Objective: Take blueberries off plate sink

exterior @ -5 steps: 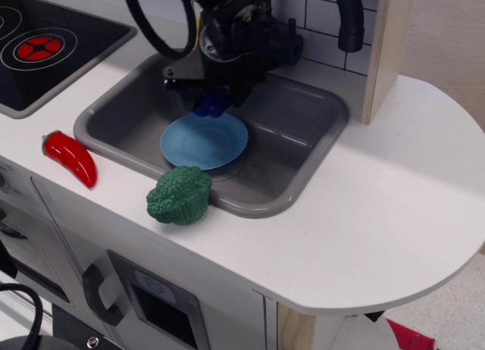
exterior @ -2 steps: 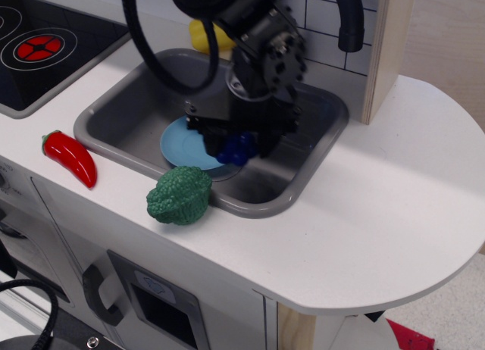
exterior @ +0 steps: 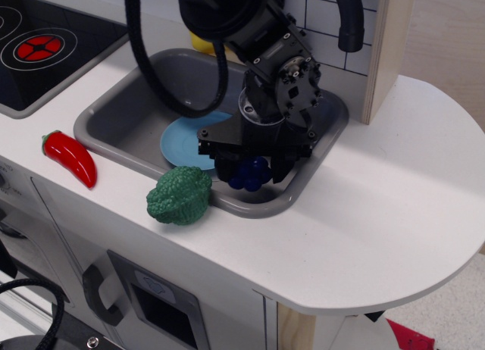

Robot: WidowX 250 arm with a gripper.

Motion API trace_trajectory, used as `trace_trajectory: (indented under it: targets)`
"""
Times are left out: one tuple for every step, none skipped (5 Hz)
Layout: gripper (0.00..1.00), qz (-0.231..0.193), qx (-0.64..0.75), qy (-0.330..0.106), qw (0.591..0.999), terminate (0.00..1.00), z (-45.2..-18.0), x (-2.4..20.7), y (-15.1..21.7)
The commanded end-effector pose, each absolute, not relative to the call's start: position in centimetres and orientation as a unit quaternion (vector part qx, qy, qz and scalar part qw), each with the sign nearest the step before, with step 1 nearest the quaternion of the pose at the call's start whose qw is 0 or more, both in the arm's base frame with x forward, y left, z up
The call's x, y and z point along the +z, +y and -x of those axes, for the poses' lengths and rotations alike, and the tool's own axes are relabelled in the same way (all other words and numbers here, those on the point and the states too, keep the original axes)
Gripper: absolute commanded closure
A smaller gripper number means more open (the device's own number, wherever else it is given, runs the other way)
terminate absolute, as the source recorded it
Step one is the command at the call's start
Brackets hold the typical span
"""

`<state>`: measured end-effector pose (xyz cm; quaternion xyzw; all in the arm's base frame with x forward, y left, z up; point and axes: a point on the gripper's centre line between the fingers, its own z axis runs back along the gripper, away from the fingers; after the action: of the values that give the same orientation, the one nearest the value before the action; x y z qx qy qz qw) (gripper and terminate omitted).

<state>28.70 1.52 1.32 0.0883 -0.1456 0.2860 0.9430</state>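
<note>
The dark-blue blueberries sit between the fingers of my black gripper, low in the front right corner of the grey sink. The gripper is shut on them. The light-blue plate lies flat on the sink floor to the left of the gripper, partly hidden by it. The berries are off the plate, to its right. I cannot tell whether they touch the sink floor.
A green broccoli toy rests on the sink's front rim. A red pepper lies on the white counter at left. A yellow object is behind the sink. A black stovetop with red burner is far left. A wooden post stands at right.
My gripper has carried the blueberries from above the plate's far edge across it, forward and to the right, and down into the sink's front right corner.
</note>
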Motion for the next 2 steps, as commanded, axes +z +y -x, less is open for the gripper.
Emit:
trace_trajectory:
  targets:
    - [0.00, -0.063, 0.319, -0.096, 0.941, 0.00, -29.19, 2.34, 1.80]
    - [0.00, -0.051, 0.326, -0.090, 0.940, 0.00, -29.10, 2.87, 1.78]
